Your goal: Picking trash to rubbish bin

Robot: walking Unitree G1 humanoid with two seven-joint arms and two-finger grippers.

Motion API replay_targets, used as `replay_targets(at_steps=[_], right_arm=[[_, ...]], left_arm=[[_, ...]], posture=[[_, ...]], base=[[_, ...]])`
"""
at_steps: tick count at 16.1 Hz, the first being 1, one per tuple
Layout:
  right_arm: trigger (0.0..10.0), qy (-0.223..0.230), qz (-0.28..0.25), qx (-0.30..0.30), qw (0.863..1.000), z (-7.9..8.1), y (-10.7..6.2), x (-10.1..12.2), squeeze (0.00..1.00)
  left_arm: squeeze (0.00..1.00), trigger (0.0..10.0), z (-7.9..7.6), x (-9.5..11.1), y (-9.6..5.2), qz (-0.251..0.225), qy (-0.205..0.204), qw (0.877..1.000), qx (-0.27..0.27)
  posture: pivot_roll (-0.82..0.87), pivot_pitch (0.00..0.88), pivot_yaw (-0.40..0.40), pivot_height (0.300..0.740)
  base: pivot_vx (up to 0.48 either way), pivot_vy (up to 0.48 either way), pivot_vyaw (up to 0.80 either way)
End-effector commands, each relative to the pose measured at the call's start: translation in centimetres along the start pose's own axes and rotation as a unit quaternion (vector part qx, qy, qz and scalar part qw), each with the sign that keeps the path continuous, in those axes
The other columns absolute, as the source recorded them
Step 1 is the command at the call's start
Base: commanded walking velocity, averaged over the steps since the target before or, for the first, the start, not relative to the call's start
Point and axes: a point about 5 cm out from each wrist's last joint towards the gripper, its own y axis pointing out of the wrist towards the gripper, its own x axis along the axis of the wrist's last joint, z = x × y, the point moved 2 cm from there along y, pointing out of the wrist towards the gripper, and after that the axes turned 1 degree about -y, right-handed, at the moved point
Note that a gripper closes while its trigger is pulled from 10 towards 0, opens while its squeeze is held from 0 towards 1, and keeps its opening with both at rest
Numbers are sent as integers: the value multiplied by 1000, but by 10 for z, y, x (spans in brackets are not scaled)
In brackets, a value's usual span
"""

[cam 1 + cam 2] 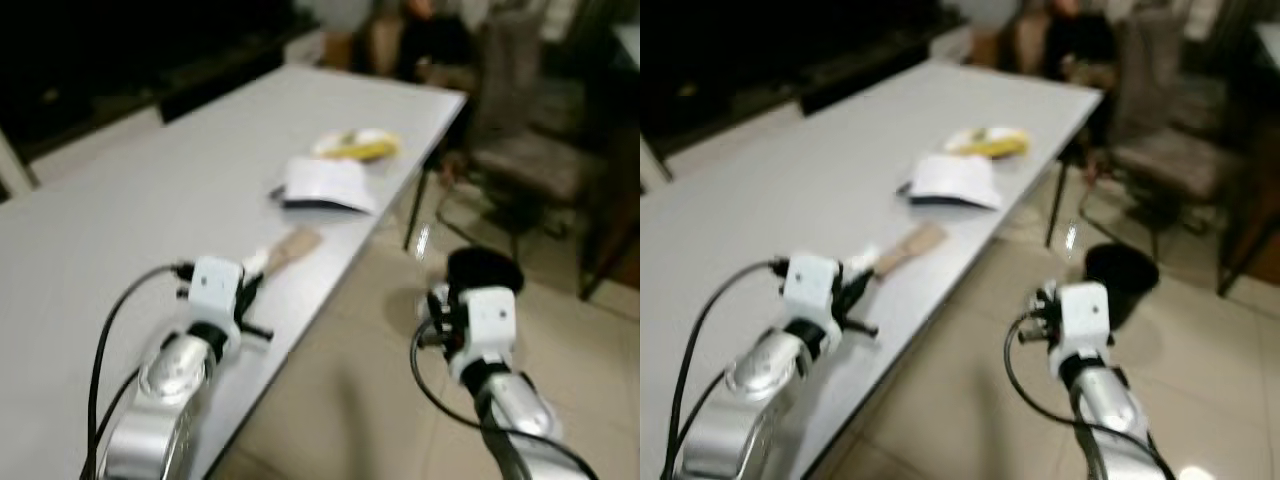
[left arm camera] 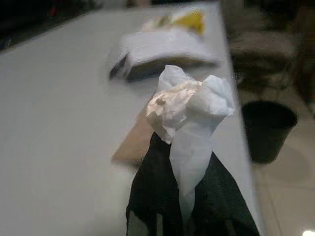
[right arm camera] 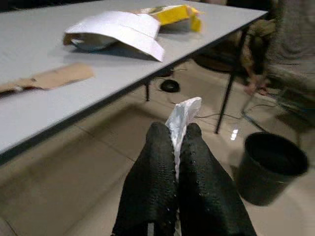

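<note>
A two-armed robot is standing at the corner of a long white table [image 1: 150,190], both grippers carrying trash. The left gripper [image 2: 189,196], in the lower left of the head view above the tabletop, is clamping its black fingers on a crumpled white tissue [image 2: 189,105]. The right gripper [image 3: 178,147], in the lower right over the tiled floor [image 1: 340,400], is pinching a thin white scrap of wrapper [image 3: 182,115] between closed fingers. A black rubbish bin [image 1: 484,272] is standing on the floor just beyond the right gripper, beside the table's edge. Lying on the table toward the upper centre are a brown paper piece [image 1: 292,245], a folded white packet [image 1: 325,185] and a yellow wrapper [image 1: 362,147]. A chair [image 1: 530,150] is sitting at upper right.
</note>
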Motion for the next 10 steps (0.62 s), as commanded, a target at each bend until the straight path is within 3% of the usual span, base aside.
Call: replay_targets(at_steps=[1,4,6,10], right_arm=[[10000,-7,-15,31,999,11,3,6,0],[10000,-5,-21,56,998,12,9,11,0],[10000,-2,-26,51,998,3,16,15,0],[10000,-9,-16,64,998,9,16,8,0]], left_arm=[[0,10000,6,-2,-1,8,12,1000,16],[0,10000,10,-2,-2,10,17,1000,17],[0,10000,13,0,-1,6,31,999,16],[0,10000,9,0,-1,4,54,998,11]], posture=[[-38,0,-8,740],[-27,5,-3,740],[-20,15,5,740],[-19,15,1,740]], base=[[0,0,0],[0,0,0],[0,0,0],[0,0,0]])
